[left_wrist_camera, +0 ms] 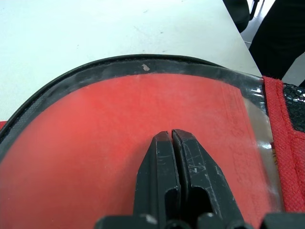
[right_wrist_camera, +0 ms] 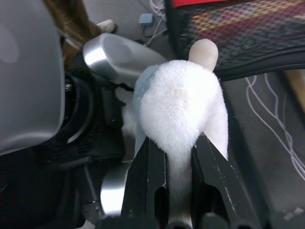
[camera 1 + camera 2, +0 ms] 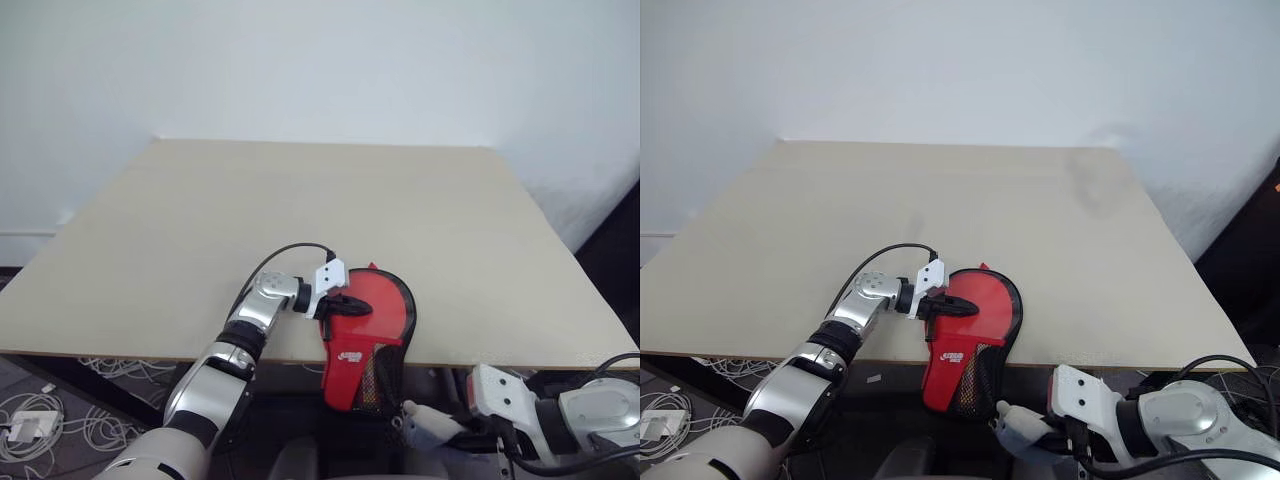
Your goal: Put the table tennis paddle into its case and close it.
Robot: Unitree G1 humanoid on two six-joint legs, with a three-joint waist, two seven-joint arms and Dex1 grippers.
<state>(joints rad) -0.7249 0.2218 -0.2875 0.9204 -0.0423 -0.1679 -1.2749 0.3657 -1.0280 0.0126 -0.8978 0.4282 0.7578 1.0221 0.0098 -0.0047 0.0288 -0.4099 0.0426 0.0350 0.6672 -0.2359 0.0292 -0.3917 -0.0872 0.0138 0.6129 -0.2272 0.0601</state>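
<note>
Left eye view: left gripper (image 3: 345, 303), fingers together, presses the case (image 3: 366, 335), which overhangs the worktop's (image 3: 300, 200) near edge. Right gripper (image 2: 180, 157) is clamped on a white plush toy (image 2: 183, 102).

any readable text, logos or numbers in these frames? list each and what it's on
White logo print on the red front of the case, just beside its mesh pocket: there, but too small to read.
Faint embossed characters on the case's red face near the clear edge strip in the left wrist view: too blurred to read.
No other words, numbers or signs on the table or elsewhere.
</note>
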